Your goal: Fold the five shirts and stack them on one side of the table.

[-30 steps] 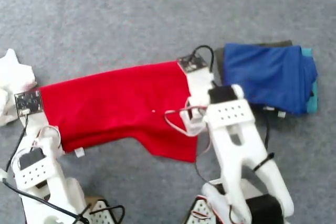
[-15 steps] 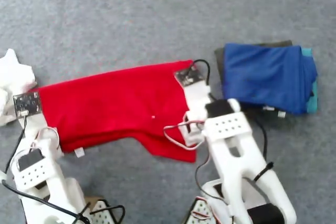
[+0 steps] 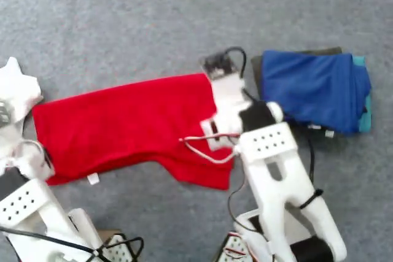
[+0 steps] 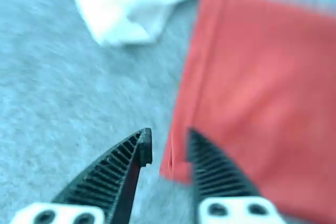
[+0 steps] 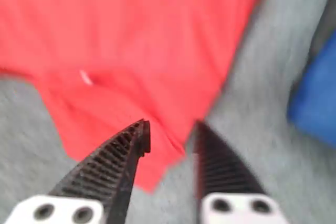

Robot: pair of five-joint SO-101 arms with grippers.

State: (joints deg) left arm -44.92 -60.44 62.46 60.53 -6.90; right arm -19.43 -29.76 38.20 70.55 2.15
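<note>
- A crumpled white shirt (image 3: 17, 87) lies just beside the left end of the red shirt (image 3: 123, 124), with a narrow strip of the grey table (image 3: 153, 23) between them.
- The left arm (image 3: 24, 197) rises from off the red shirt's near left corner, and its head sits just outside that end of the cloth.
- The left gripper (image 4: 168, 139) is spread, its two black ribbed fingers apart with nothing pinched between them. The red shirt's corner lies in the gap below, with one finger over bare table and the other over red cloth.
- The red shirt lies flat on the table as one long band, slightly slanted, so that its right end is farther from the arms' bases than its left end. A small white tag (image 3: 92, 178) pokes out of its near edge toward the left end, and a flap of red juts toward the arms near the right end.
- The right arm (image 3: 273, 151) leans in over the red shirt's right end.
- The right gripper (image 5: 171, 129) is also spread and holds nothing. One finger is above the red cloth, and the other is at the cloth's edge by the grey table.
- The stack of folded shirts (image 3: 310, 90) lies to the right of the red shirt, near it but apart. A blue one is on top, with a teal edge and a dark layer peeking out beneath.
</note>
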